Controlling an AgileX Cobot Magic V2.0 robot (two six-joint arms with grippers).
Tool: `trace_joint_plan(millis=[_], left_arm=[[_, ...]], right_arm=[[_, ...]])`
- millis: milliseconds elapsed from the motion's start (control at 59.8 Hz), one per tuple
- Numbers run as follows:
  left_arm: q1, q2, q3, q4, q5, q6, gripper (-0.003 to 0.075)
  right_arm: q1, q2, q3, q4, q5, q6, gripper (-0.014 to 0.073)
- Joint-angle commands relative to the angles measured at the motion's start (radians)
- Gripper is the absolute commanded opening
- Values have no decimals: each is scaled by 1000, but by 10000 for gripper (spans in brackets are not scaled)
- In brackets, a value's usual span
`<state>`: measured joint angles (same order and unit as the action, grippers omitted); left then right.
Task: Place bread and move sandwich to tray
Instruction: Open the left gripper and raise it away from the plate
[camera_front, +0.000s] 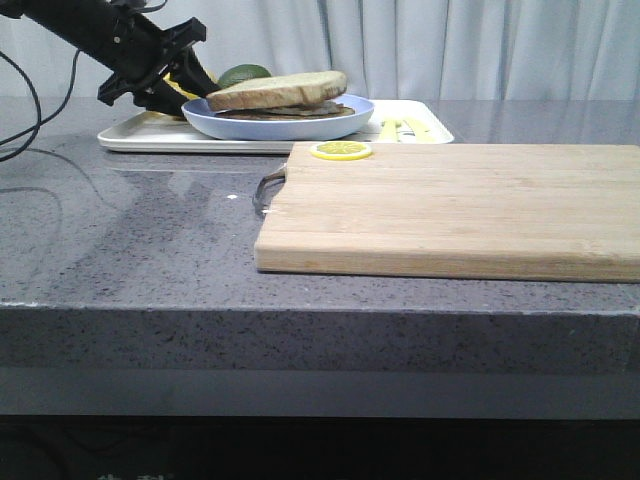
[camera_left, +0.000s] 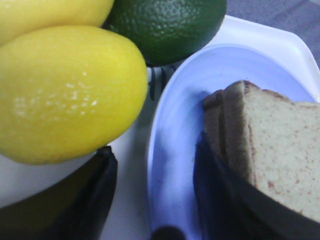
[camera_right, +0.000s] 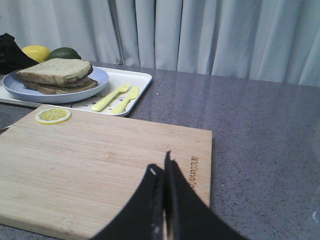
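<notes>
- The sandwich (camera_front: 280, 95), with the thick bread (camera_right: 57, 70) as its top slice, lies on the light-blue plate (camera_front: 350, 118), and the plate sits on the white tray (camera_front: 420, 125) at the far left of the counter (camera_front: 130, 240). No egg is visible from any view.
- The left gripper (camera_front: 190, 85) is at the plate's left rim. In the left wrist view one finger lies inside the plate against the bread's edge and the other outside the rim, so the jaws stand apart around the rim. They do not pinch it.
- Judgement: the plate looks delivered, and the step in hand is letting go. To do it well, open fully, then back out to the left and upward without dragging the rim or nudging the top slice.
- Just left of the plate on the tray lie two lemons (camera_left: 65, 95) and a green fruit (camera_left: 165, 25). They crowd the retreat path, so contact is a risk.
- A yellow fork (camera_right: 111, 96) and knife (camera_right: 125, 100) lie on the tray's right part.
- Nearer, the cutting board (camera_front: 450, 210) carries only a lemon slice (camera_front: 340, 150).
- The right gripper (camera_right: 164, 200) hovers over the board's near side, jaws together, holding nothing.
</notes>
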<state>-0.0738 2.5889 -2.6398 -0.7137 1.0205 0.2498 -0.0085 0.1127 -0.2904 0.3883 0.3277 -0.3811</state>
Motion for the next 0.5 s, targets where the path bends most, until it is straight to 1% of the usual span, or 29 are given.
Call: trace_joint_plan(millis=[0,84,167,218,285,385,402,485], left_arm=[[14,-94,-61,-45,-18,0,430],[26,-103,-127,-45,19,0,421],[39,-103,-207,-45,48,-2,374],[41,-103,-255,-45,57,-7,313],[45,-103,-319,-44,74,-11,204],[45,-103,-400,-44,100,-23,1],[43,-103,-409,-43,105,-23,-18],[43,-127,-407,-35,124,-23,-19]], right_arm=[[-7,14,-25,1,-70,-6,-78],[-7,14,-25,1,-70,-6,-78],[-7,14,-25,1,-70,-6,-78],[-7,14,-25,1,-70,-6,-78],[-7,14,-25,1,-70,-6,-78],[-7,14,-25,1,-50,-6,-78],[-7,14,-25,1,-45,-6,-78],[-7,14,-25,1,-13,-6,-78]])
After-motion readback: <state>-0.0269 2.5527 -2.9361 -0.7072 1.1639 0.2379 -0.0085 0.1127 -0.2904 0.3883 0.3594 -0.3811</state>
